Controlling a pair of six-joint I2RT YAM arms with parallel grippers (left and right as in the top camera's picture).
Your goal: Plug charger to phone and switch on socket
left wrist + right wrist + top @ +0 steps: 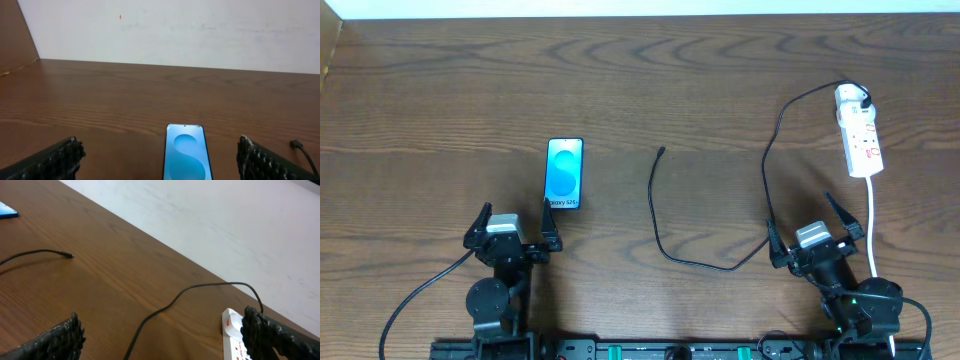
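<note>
The phone (565, 173) lies flat, blue screen up, left of centre; it also shows in the left wrist view (186, 153). My left gripper (515, 225) is open and empty just in front of it, its fingers wide apart in the left wrist view (160, 162). The charger cable (670, 235) curls across the middle, its free plug tip (662, 151) lying on the table, also seen in the right wrist view (67, 255). The cable runs to the socket (858, 133), a white power strip at the far right (234, 337). My right gripper (816, 228) is open and empty (162, 335).
A thicker white cord (873, 225) runs from the socket toward the right arm's base. The wooden table (720, 80) ends at a white wall at the back; a wooden side edge (20, 40) stands at the far left.
</note>
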